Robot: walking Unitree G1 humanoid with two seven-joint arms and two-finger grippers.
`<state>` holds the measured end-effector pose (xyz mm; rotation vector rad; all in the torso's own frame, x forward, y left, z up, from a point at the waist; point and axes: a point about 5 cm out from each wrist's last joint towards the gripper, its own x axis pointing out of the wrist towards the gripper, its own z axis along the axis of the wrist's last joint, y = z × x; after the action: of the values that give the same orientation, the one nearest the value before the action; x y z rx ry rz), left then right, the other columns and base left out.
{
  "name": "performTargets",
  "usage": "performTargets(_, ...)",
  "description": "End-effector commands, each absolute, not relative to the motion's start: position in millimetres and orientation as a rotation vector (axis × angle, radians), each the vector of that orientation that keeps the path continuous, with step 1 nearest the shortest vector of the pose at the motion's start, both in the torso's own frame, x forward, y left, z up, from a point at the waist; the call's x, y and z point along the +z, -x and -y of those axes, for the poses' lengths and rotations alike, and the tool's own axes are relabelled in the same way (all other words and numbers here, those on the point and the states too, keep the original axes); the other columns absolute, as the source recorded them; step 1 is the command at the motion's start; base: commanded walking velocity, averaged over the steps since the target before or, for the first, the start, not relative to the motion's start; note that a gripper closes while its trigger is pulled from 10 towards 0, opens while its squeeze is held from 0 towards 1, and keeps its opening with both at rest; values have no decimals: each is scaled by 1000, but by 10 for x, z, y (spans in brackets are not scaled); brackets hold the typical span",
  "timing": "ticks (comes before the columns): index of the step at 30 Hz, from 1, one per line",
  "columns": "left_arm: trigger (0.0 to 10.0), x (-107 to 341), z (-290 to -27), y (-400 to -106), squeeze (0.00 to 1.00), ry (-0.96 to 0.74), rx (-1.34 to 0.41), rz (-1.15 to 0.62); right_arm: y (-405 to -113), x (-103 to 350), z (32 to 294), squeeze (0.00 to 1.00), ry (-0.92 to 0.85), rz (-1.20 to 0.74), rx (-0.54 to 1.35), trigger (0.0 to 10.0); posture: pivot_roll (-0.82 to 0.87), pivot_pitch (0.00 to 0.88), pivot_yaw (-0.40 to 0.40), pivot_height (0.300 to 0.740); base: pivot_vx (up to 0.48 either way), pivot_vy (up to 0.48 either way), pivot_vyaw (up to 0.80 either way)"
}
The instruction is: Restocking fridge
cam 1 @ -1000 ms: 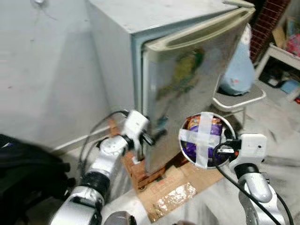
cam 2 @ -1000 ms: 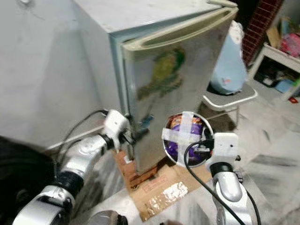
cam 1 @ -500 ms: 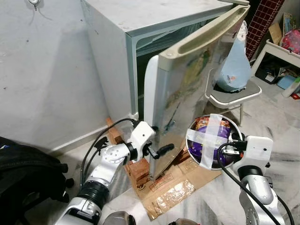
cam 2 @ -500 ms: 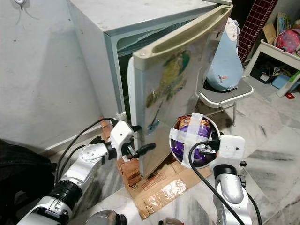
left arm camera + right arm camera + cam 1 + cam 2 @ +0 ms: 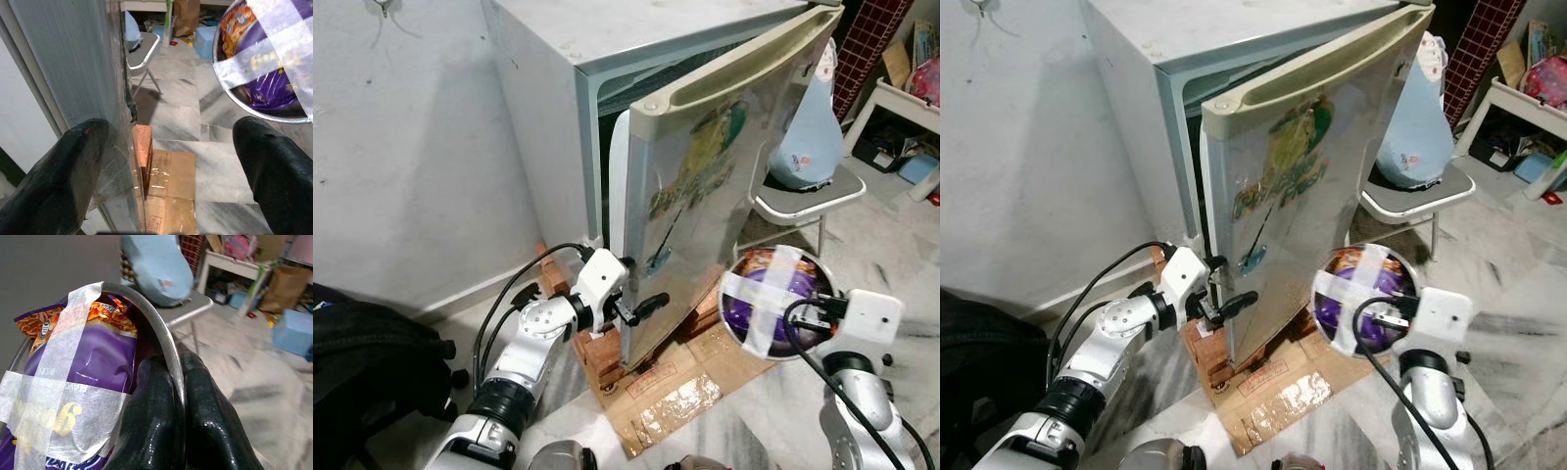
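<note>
Since half a sec ago, we're seeing the fridge door (image 5: 715,186) standing a bit less wide, and the steel bowl (image 5: 777,304) sitting lower and further to the robot's right of that door.

We're taking the fridge (image 5: 597,98) as our landmark: white box against the wall, raised on bricks (image 5: 597,352) w/ flattened cardboard (image 5: 671,397) on the floor in front of it. Its door is hanging partly open, gap showing along the cabinet edge. Beyond the fridge on the right, a folding chair (image 5: 813,196) is carrying a pale blue bag (image 5: 813,137). Left of the fridge, a black bag (image 5: 362,362) is lying on the floor.

We're watching the left gripper (image 5: 641,305) working at the door's lower free edge, fingers (image 5: 73,171) spread wide, one either side of that edge.

Right gripper (image 5: 178,396) is pinching the bowl's rim, fingers closed on it. Bowl is holding a purple-orange snack packet (image 5: 93,357) under crossed tape strips (image 5: 769,299), in front of the door, not touching it.
</note>
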<state>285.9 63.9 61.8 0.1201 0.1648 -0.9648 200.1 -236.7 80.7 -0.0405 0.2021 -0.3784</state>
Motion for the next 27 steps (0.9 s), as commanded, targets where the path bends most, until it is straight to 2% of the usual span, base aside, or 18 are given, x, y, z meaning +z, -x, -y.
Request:
performTargets(1, 10000, 737, -555, -2870, 0, -122, -1000, -108, -1972, 867, 2426, 0, 61, -188, -432, 10000, -4, 0, 5, 740, 0, -266, 0)
performTargets(8, 10000, 756, -538, -2871, 0, -116, -1011, -104, -1942, 829, 2478, 0, 43, -218, -481, 10000, -6, 0, 6, 740, 0, -357, 0)
performTargets(11, 10000, 761, -507, -2856, 0, -109, -1038, -114, -1936, 827, 2492, 0, 49, -224, -497, 10000, -6, 0, 5, 740, 0, 0, 0)
performTargets(16, 10000, 702, -456, -2663, 0, -118, -1252, -197, -1870, 786, 2570, 0, 59, -262, -567, 10000, -8, 0, 5, 740, 0, 0, 0)
performTargets(27, 10000, 708, -437, -2655, 0, -112, -1238, -186, -1855, 770, 2601, 0, 65, -276, -592, 10000, -6, 0, 3, 740, 0, 0, 0)
